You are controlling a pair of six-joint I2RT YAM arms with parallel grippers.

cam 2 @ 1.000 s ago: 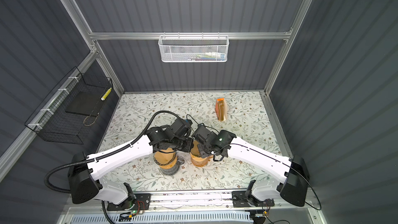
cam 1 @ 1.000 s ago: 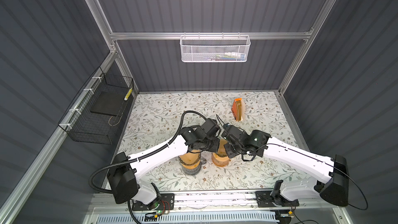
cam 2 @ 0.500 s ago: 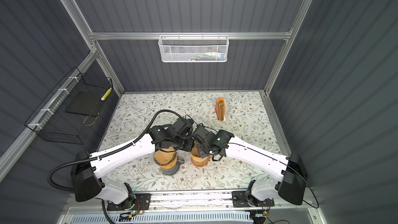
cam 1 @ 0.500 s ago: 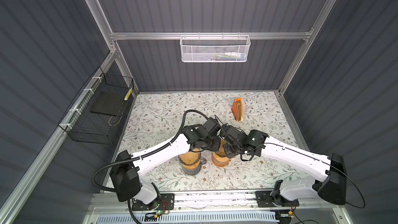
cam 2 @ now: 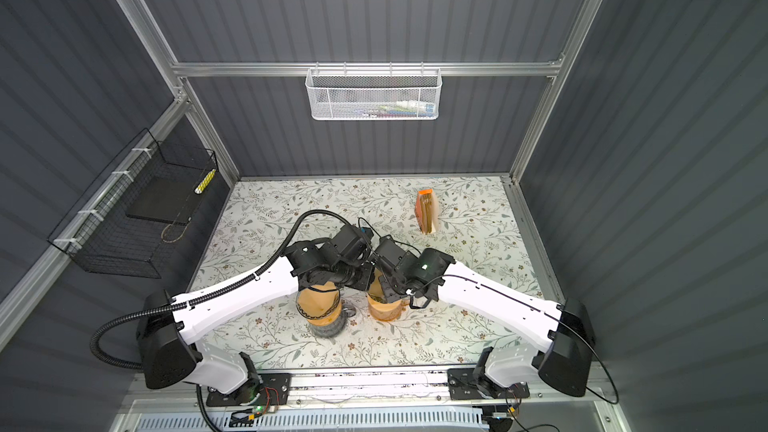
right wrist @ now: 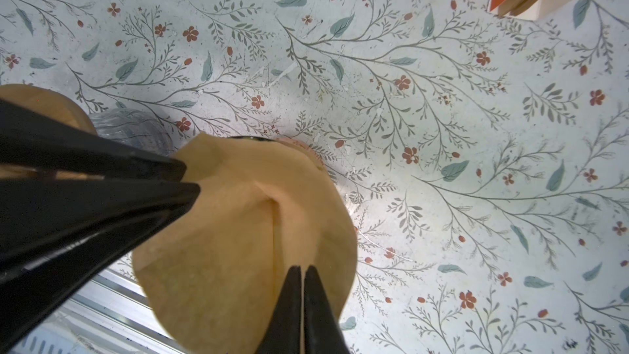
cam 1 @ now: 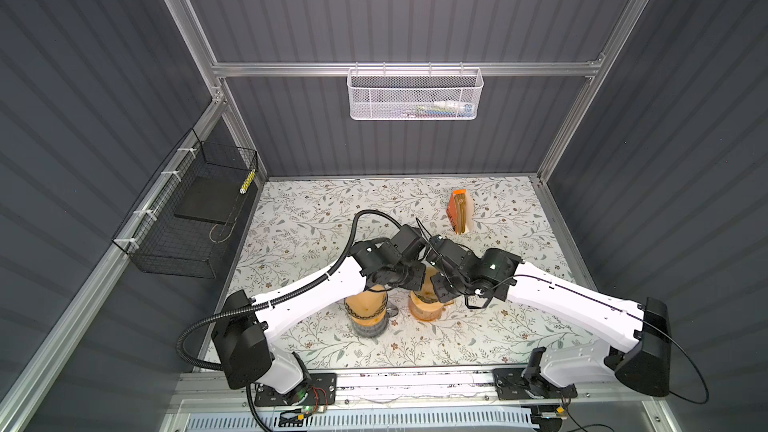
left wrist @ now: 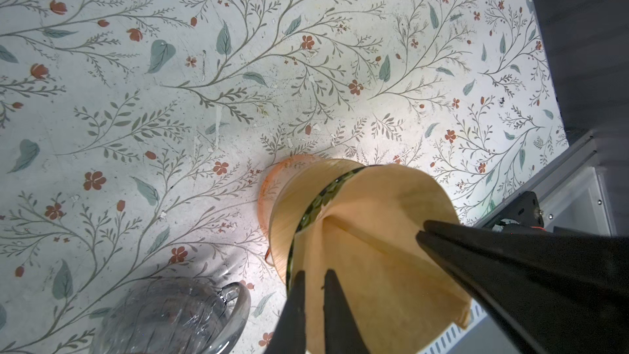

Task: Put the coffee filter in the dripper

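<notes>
left gripper [left wrist: 313, 277] | pinches coffee filter [left wrist: 374, 233] edge | right gripper [right wrist: 302, 270] pinches other side

Floral tabletop [cam 1: 311, 218]: carafe [cam 1: 370, 328], dripper [left wrist: 267, 189], filter box [cam 1: 459, 211].

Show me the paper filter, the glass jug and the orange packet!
paper filter [right wrist: 238, 233]: right wrist view, middle of the tan sheet.
glass jug [left wrist: 160, 318]: left wrist view, its clear round body.
orange packet [cam 1: 453, 211]: in a top view, its orange side.

White arm links [cam 1: 307, 297], black joints [cam 1: 496, 268], corrugated black cable [cam 1: 352, 229], tapered gripper fingers [left wrist: 335, 308]
</notes>
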